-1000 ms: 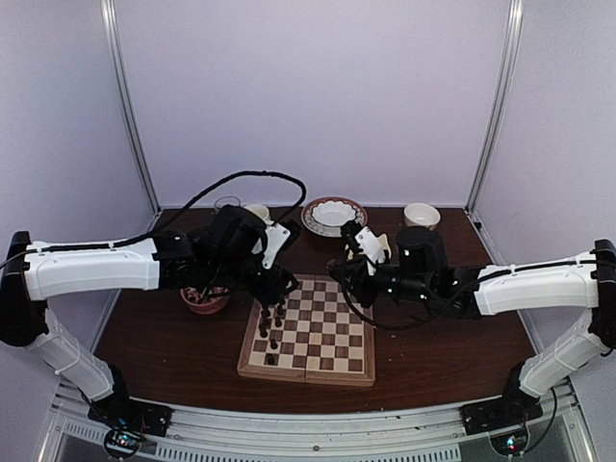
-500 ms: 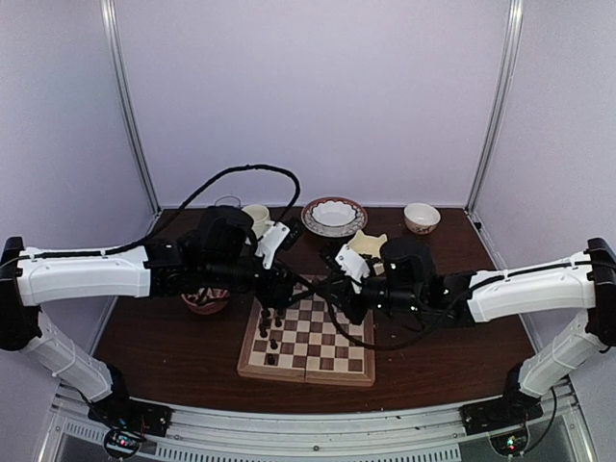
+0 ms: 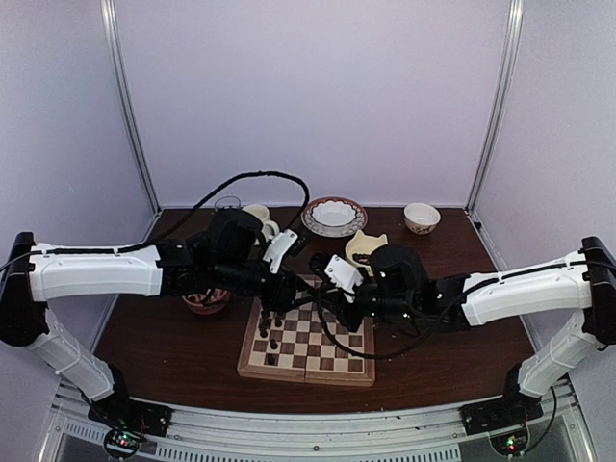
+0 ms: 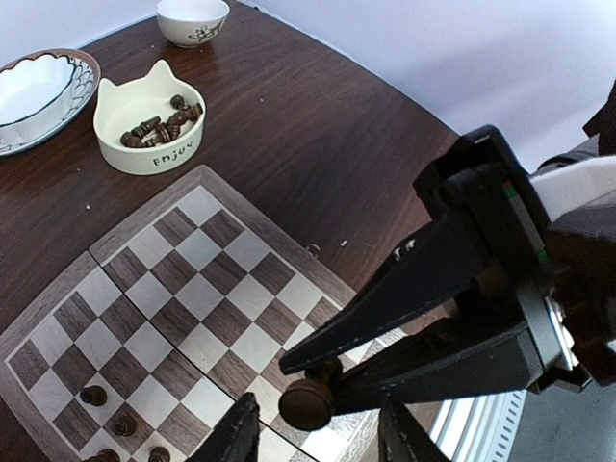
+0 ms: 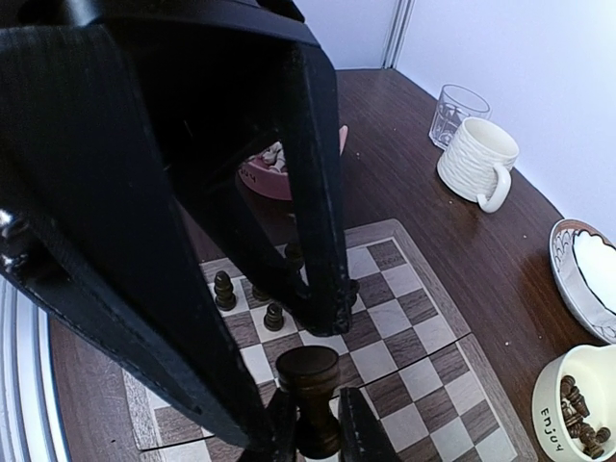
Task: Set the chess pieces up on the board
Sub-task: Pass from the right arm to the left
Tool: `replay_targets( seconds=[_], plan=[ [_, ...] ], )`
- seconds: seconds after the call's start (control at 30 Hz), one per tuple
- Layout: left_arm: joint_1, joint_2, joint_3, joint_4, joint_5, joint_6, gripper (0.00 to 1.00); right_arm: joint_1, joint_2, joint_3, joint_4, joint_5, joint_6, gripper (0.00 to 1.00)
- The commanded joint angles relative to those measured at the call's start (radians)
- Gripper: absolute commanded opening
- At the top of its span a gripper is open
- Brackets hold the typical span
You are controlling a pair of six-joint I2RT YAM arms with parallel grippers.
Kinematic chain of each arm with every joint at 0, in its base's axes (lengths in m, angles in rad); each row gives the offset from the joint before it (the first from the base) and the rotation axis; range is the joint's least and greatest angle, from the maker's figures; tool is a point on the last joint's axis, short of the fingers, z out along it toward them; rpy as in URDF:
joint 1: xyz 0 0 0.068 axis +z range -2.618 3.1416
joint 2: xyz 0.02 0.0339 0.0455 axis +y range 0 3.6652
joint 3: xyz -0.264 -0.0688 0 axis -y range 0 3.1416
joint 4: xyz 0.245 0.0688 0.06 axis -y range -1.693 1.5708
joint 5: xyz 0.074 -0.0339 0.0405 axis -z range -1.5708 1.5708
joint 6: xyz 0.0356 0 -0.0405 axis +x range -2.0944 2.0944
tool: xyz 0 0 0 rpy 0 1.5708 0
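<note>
The right gripper [image 5: 313,428] has swung in, pinching a dark chess piece [image 5: 308,377] tight. The board [image 5: 423,380] now lies under its fingers, ready for it. Just beyond, the left gripper [image 4: 313,443] hangs open, empty. Farther off, the cat bowl [image 4: 144,159] holds more.

We find the board [image 3: 332,352] at the front middle of the desk [image 3: 452,351]; chess pieces [image 3: 272,343] stand along its left side; a bowl [image 3: 205,307] sits left of it; behind it lie a cat-eared dish [image 4: 159,152] holding more pieces, a plate [image 3: 310,219], a mug [image 5: 477,159], a little bowl [image 3: 421,218].
</note>
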Motion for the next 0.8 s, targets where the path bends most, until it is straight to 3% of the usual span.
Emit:
replay_targets(
  seconds=[0.0,0.37,0.53,0.77],
  plan=[
    [0.005,0.015,0.037,0.031,0.045,-0.006,0.42,0.014,0.000,0.024,0.017,0.019,-0.013,0.16],
    [0.029,0.035,0.036,0.056,0.128,-0.050,0.38,0.026,-0.035,-0.006,0.052,0.013,-0.022,0.16],
    [0.043,0.032,0.026,0.072,0.148,-0.067,0.45,0.026,-0.042,-0.013,0.059,0.024,-0.023,0.16],
    [0.045,0.045,0.038,0.056,0.153,-0.067,0.43,0.026,-0.044,-0.014,0.061,0.049,-0.021,0.17]
  ],
)
